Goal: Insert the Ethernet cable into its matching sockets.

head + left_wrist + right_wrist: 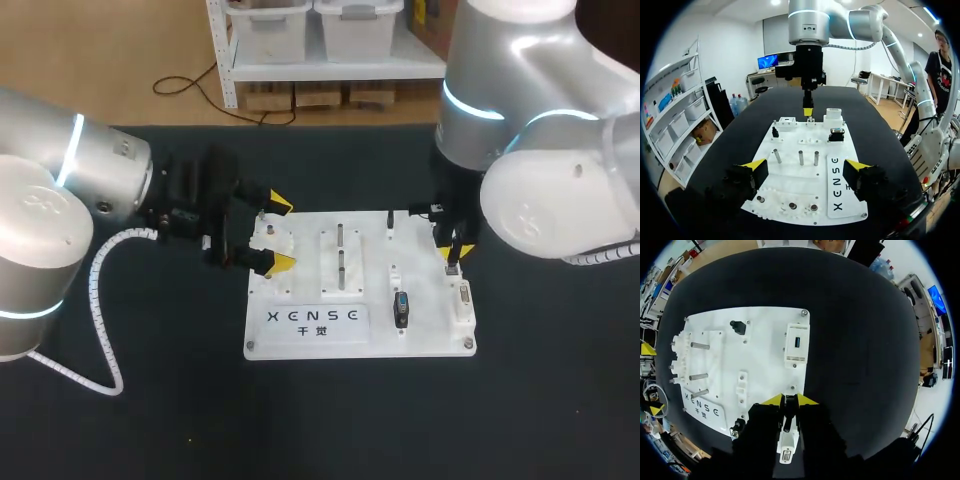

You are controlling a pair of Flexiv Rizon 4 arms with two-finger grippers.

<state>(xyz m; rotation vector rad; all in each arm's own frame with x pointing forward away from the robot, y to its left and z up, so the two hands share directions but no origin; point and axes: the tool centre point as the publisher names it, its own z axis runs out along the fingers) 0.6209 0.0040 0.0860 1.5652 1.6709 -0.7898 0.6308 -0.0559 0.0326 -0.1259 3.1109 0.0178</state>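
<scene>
Under everything, black table (pixel 560 400); left arm (pixel 60 190) in from the left side, right arm (pixel 540 150) in from the right and bent down over the far right of the work area. Flat on the table between both arms, white fixture board (pixel 300 290), lettered strip along its near edge. Low at the board's left edge, left gripper (pixel 279 233) — fingers spread wide, nothing pinched, a small white fixture (pixel 268 238) between the tips; contact there not readable. Over the board's right edge, right gripper (pixel 790 401) pointing straight down — fingers drawn close together and clamped on the Ethernet plug (pixel 788 416), a slim dark piece upright between the yellow tips; plug above the board, touching or not unreadable; detail too small to make out. In the far right corner, white socket block with a blue port (pixel 796 342), just ahead of the right gripper; second white socket block (pixel 463 300) on the right edge, just nearer than that gripper; matching socket not identifiable. Mid-board, three steel posts (pixel 801 157) upright in a row. Near the front, black connector (pixel 401 308) seated in a white holder, left of the second block.
</scene>
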